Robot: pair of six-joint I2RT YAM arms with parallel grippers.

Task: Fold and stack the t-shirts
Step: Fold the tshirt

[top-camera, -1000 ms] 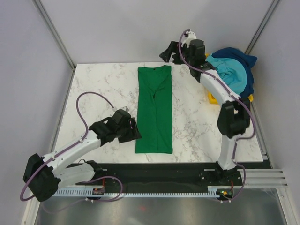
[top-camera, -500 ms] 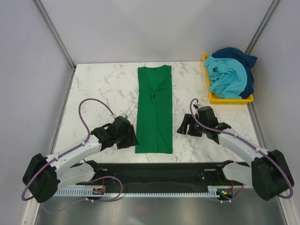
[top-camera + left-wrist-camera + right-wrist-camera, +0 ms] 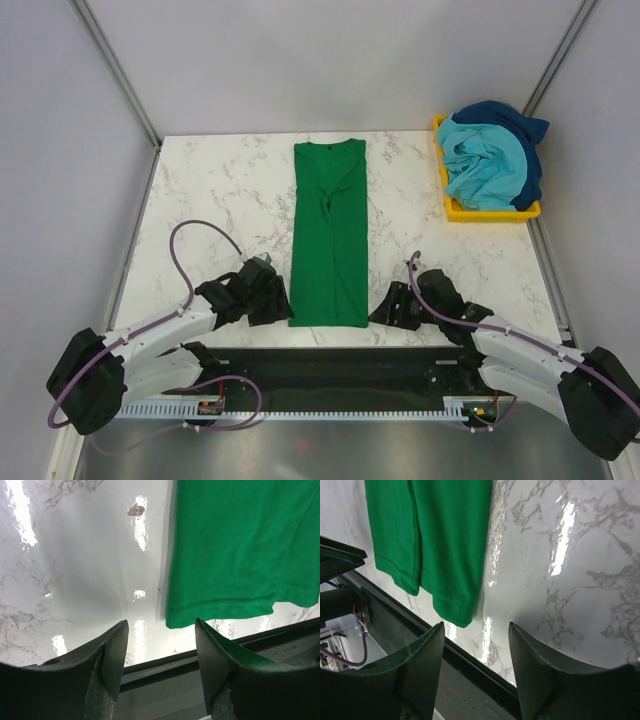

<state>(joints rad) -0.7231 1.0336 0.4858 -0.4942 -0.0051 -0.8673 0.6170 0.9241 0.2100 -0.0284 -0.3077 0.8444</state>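
Observation:
The bright green t-shirt (image 3: 329,235) lies flat down the table's middle as a long narrow strip, collar at the far end and hem at the near edge. My left gripper (image 3: 278,300) sits low just left of the hem's left corner, open and empty; its wrist view shows that corner of the green t-shirt (image 3: 240,545) ahead of the left gripper (image 3: 161,645). My right gripper (image 3: 385,305) is open just right of the hem's right corner, touching nothing. Seen from the right wrist, the green t-shirt (image 3: 440,540) lies beyond the right gripper (image 3: 476,647). A light turquoise t-shirt (image 3: 483,165) and a dark blue t-shirt (image 3: 502,112) are bunched together.
A yellow bin (image 3: 490,213) at the back right holds the two bunched shirts. The table's near edge and a black rail (image 3: 210,655) run directly under both grippers. White marble table (image 3: 220,190) shows on either side of the green strip.
The right arm swung from the far end by the bin down to the near edge, right of the hem, with its jaws narrowing. The left gripper slid slightly toward the near edge.

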